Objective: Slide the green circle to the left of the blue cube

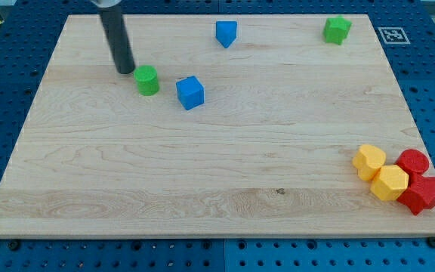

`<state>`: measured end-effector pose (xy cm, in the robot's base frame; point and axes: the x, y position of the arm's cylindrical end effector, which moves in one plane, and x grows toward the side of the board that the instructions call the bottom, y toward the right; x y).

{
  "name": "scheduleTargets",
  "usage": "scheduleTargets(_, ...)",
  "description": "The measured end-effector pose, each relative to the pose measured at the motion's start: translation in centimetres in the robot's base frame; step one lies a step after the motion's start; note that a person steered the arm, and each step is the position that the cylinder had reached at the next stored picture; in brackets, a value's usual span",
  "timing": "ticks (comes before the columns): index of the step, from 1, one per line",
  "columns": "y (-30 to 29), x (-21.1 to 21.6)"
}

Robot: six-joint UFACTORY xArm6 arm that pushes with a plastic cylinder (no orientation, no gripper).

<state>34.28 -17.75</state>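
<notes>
My tip point(126, 71) beside round green circle point(147, 80).

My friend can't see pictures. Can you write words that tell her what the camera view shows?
My tip sits just left of the green circle, which is left of the blue cube on a wooden board.

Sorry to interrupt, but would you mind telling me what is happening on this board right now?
A robot arm's dark rod is pushing blocks on a wooden board. My tip sits just to the view's left of the green circle, which already lies to the left of the blue cube, with a small gap between them. Another blue block and a green block lie near the top; yellow and red blocks cluster at the bottom right.
</notes>
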Motion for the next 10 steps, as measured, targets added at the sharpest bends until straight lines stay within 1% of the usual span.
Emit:
scheduleTargets(1,0.8,2.3)
scheduleTargets(2,4.8,4.0)
scheduleTargets(3,5.7,4.2)
scheduleTargets(4,2.9,3.3)
scheduleTargets(5,2.8,-0.2)
scheduleTargets(6,5.0,-1.2)
scheduleTargets(7,8.0,0.7)
scheduleTargets(8,9.8,3.4)
scheduleTargets(9,9.8,3.7)
scheduleTargets(10,8.5,2.6)
